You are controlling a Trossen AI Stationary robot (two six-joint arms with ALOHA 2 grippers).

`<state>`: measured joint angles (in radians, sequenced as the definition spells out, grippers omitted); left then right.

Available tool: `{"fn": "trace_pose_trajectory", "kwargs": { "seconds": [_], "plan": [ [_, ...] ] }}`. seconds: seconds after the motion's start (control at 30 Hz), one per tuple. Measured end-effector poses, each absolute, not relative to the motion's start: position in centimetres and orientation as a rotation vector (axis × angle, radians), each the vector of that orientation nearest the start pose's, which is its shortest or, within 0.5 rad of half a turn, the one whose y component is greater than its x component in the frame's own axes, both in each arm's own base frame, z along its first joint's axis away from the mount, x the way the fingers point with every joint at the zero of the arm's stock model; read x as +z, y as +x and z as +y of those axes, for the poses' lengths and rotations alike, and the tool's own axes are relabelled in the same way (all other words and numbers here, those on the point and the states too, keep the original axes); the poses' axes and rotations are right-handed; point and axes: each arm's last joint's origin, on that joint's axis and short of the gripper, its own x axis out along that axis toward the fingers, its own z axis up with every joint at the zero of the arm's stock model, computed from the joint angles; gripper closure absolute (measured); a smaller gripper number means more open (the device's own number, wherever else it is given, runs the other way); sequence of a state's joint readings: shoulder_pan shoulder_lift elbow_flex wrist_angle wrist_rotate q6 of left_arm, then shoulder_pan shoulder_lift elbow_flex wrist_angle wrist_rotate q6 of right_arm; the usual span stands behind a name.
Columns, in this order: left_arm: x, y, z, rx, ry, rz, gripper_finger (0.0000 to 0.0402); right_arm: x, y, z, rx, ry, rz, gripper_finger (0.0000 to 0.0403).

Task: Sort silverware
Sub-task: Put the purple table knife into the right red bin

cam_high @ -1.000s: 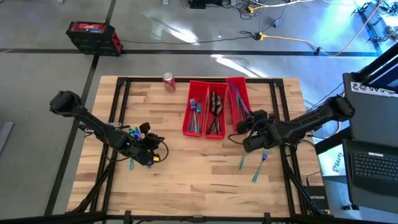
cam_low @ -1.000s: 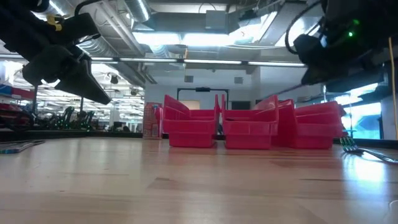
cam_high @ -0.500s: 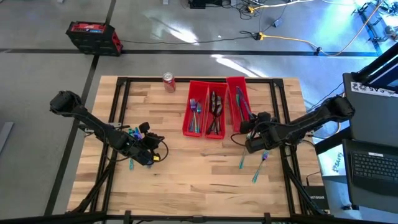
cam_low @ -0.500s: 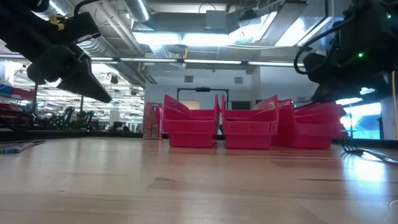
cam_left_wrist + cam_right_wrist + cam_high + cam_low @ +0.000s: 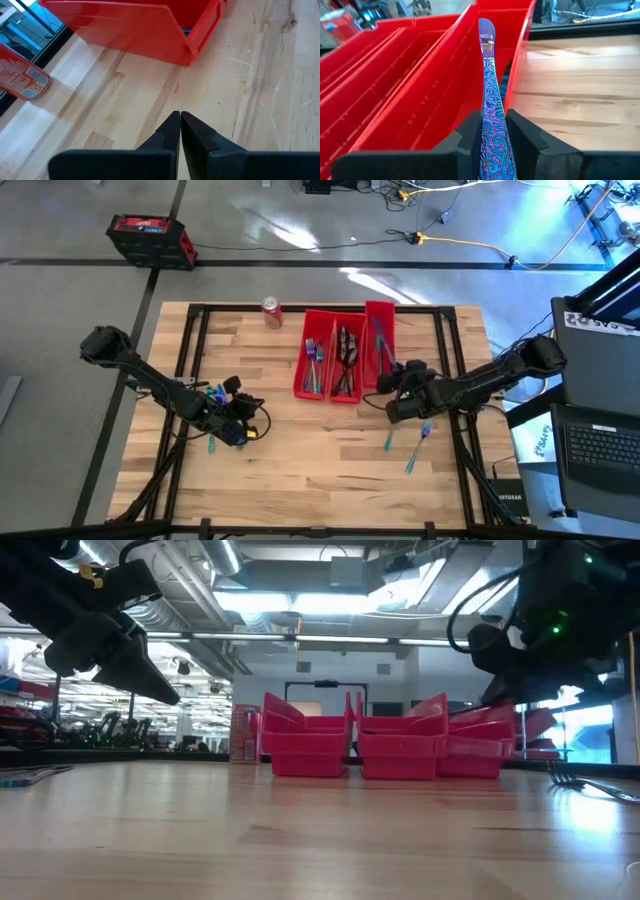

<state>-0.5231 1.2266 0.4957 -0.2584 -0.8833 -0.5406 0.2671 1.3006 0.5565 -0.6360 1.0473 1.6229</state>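
Observation:
Three red bins [image 5: 345, 308] stand side by side at the table's far middle, with forks [image 5: 314, 365], spoons [image 5: 346, 358] and knives [image 5: 384, 340] lying in them. My right gripper [image 5: 495, 125] hangs at the near end of the right-hand bin [image 5: 522, 45], shut on an iridescent blue-purple knife [image 5: 489, 75]. The knife's blade reaches forward over that bin. My left gripper [image 5: 180, 117] hovers shut and empty over the table's left middle [image 5: 245, 428]. Two loose pieces [image 5: 388, 442] [image 5: 416, 450] lie flat on the wood near the right arm, and several more lie by the left gripper. My right gripper pinches the knife's patterned handle [image 5: 495, 117] between its two fingers [image 5: 470, 132]. The knife lies along the fingers and points away from them, slanting down toward the far edge. It is lifted clear of the table, its blade tip [image 5: 486, 27] above the right-hand bin.
A red soda can [image 5: 271, 312] lies at the far edge, left of the bins. Black frame rails [image 5: 190, 350] run over the table along both sides. A laptop [image 5: 600, 445] sits off the right edge. Bare wood lies between the arms.
My right gripper has sunk and edged toward the right-hand bin's near end, rolling slightly, still shut on the knife. In the low view that bin now shows further left than before.

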Motion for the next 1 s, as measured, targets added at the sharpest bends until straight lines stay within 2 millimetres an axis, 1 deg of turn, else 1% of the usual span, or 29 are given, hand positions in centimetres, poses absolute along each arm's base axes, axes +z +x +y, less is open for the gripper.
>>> {"fn": "trace_pose_trajectory", "kwargs": {
  "seconds": [0.2,0.4,0.53,0.7,0.83,0.93,1.0],
  "plan": [
    [16.1,18.5,-8.1,0.504,0.157,0.638,0.0402,17.0,19.9,2.2,-1.214,0.554,0.331,0.0345],
    [16.1,18.5,-8.1,0.476,0.202,0.658,0.0402,18.3,20.7,1.7,-1.229,0.567,0.337,0.0346],
    [16.1,18.6,-8.2,0.489,0.137,0.639,0.0402,19.2,21.1,1.2,-1.245,0.554,0.356,0.0346],
    [16.0,18.6,-8.5,0.431,0.04,0.665,0.0402,20.8,22.1,-0.2,-1.244,0.595,0.455,0.0345],
    [16.0,18.5,-8.7,0.403,0.064,0.676,0.0402,21.8,22.7,-1.5,-1.303,0.6,0.567,0.0345],
    [16.0,18.5,-8.7,0.397,0.079,0.679,0.0402,22.4,23.7,-2.6,-1.335,0.627,0.618,0.0345],
    [16.0,18.5,-8.8,0.387,0.088,0.677,0.0402,22.4,24.5,-3.2,-1.348,0.642,0.667,0.0345]
  ]
}}
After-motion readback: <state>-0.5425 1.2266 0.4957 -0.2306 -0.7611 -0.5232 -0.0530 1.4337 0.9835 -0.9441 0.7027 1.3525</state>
